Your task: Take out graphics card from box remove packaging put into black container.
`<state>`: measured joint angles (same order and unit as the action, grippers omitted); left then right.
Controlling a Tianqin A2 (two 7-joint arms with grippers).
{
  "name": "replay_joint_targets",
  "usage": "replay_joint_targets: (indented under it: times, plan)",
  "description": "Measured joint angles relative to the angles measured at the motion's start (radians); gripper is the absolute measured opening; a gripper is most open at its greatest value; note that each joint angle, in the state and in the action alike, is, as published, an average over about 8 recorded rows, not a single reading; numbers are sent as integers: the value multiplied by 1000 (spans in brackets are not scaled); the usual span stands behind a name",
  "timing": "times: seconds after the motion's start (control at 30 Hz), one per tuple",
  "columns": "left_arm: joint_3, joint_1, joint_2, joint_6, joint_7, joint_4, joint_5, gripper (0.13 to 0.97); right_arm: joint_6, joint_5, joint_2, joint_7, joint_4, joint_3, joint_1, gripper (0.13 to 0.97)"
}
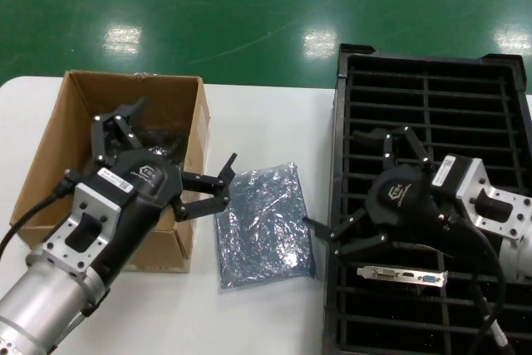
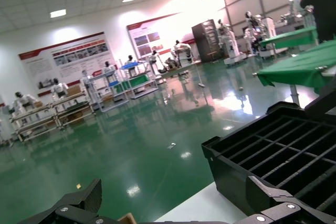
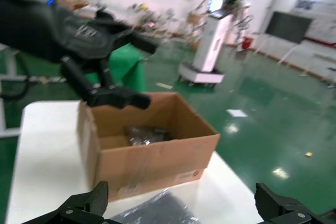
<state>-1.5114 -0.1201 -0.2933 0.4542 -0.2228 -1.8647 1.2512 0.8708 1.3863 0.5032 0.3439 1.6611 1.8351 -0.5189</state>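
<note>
No wording can be read: each gripper housing carries a white logo, and the wall posters [image 2: 63, 59] seem too blurred.

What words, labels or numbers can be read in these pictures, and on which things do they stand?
None can be read with certainty.
Left gripper: white logo and label on its black body, too small to read.
Right gripper: white logo on its body, too small to read.
Wall posters: red headings and text, blurred.
Cardboard box: small dark mark on its side, unreadable.
</note>
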Motion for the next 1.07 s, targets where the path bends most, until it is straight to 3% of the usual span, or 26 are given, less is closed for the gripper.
replay_joint_targets:
  times: [0.97,1.07]
  plan:
    - [-58,79,-4,-298,146,173,360,966,-571,271,-133,-225,-40,-154,340,966]
    - [-61,83,-5,-313,153,182,378,966,-600,285,-140,-237,-42,-162,358,966]
